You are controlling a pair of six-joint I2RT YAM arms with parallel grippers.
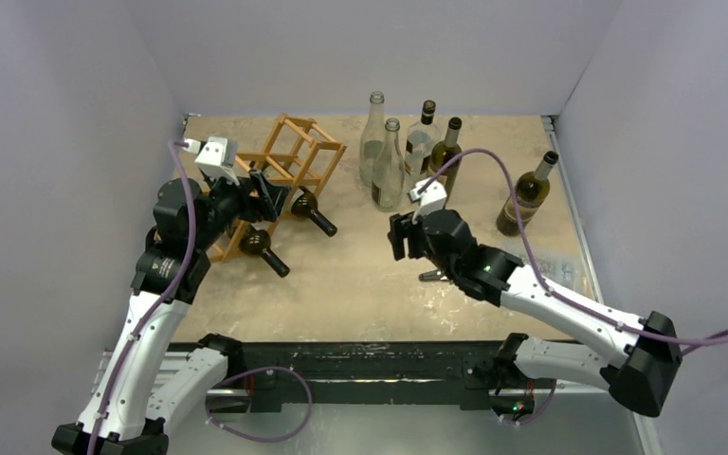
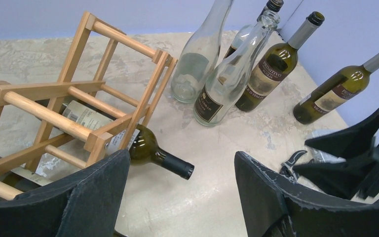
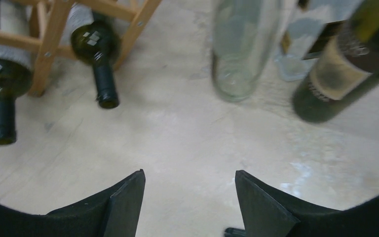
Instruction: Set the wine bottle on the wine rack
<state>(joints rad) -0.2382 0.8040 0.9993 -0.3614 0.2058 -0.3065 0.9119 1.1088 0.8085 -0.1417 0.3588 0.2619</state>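
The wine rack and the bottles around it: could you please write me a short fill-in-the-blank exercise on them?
1. The wine rack already holds ___ dark bottles, lying on their sides with necks pointing out.
2. To the right of the rack, ___ bottles stand upright on the table.
3. The left gripper and the right gripper both hold nothing, with jaws ___.

Missing words: two; five; open

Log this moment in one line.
left claw open, empty, by wine rack | right claw open, empty | two bottles in rack | five bottles standing
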